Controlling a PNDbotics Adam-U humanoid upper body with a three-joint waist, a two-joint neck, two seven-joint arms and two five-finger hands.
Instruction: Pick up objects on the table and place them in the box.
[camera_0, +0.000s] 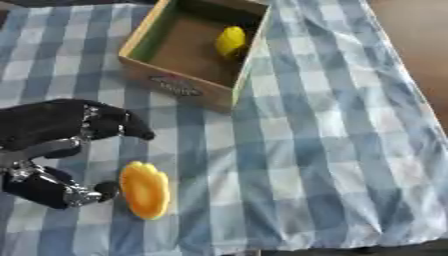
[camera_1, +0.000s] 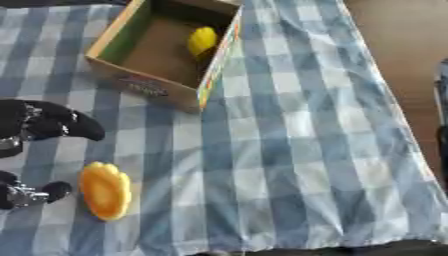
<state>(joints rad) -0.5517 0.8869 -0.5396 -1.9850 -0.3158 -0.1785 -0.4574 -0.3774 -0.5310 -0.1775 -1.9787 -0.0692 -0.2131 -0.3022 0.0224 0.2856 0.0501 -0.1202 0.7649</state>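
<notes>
Left eye view: we see our left hand (camera_0: 52, 150) entering from the left edge, held above the table, its fingers (camera_0: 131, 127) spread apart from the thumb (camera_0: 96, 191) and holding nothing. The orange object (camera_0: 145, 190), flat and lobed, lies on the cloth (camera_0: 332, 150) just beyond and below the thumb tip, not yet between thumb and fingers; the thumb does not touch it. Farther out, toward the far side of the table, stands the box (camera_0: 179, 90), open at the top and set askew to the cloth's checks, well apart from the orange object. A yellow object (camera_0: 231, 41) already lies inside it, against the right wall. A bit of our right hand shows at the right edge of the right eye view. We judge the step in hand to be the approach to a grasp: one object is boxed, the orange one is not yet picked up. The next move, as we read it, calls for bringing the fingers down over the object's far edge and closing them against the thumb; since the object lies flat, the fingertips must get under or pinch its rim without dragging the cloth. After that come a lift and a carry forward and rightward over the box's near wall.
</notes>
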